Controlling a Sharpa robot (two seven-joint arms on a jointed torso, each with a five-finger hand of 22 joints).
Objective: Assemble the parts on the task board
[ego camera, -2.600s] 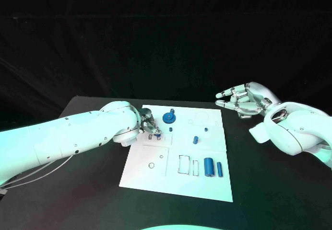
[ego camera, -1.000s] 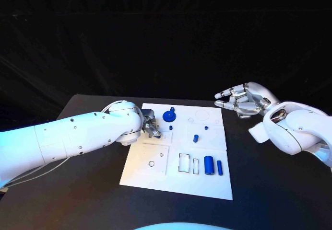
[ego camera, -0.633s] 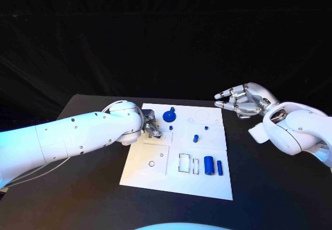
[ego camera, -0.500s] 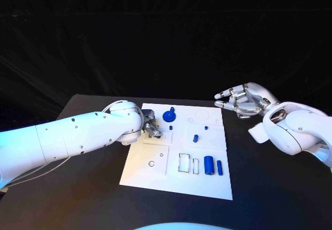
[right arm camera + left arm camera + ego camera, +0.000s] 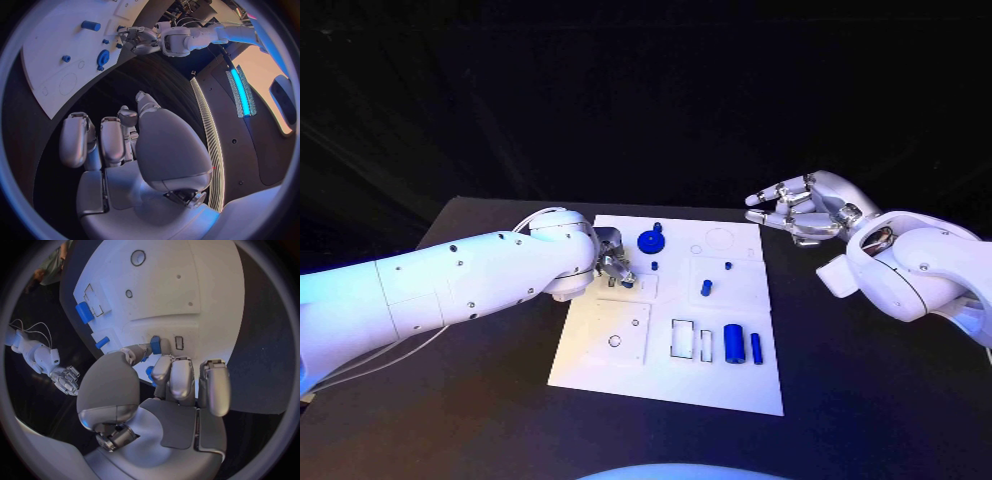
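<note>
The white task board [image 5: 625, 365] lies in the middle of the black table. My left hand [image 5: 616, 266] is low over its far left part and pinches a small blue part [image 5: 155, 345] beside a small rectangular slot [image 5: 179, 342]. A blue gear-shaped part [image 5: 651, 240] stands just beyond that hand. Small blue pegs [image 5: 707, 288] stand mid-board, and two blue cylinders [image 5: 734, 344] lie near the front right. My right hand [image 5: 799, 211] hangs in the air off the board's far right corner, fingers apart and holding nothing.
Empty outlines show on the board: a ring [image 5: 615, 341], rectangular slots [image 5: 684, 340] and a large circle [image 5: 720, 238]. The right wrist view takes in the board [image 5: 56, 45] and my left hand [image 5: 139, 39] from afar. Black table surrounds the board.
My left hand has stayed almost in place, still with the small blue part in its fingertips. The right hand has not moved.
</note>
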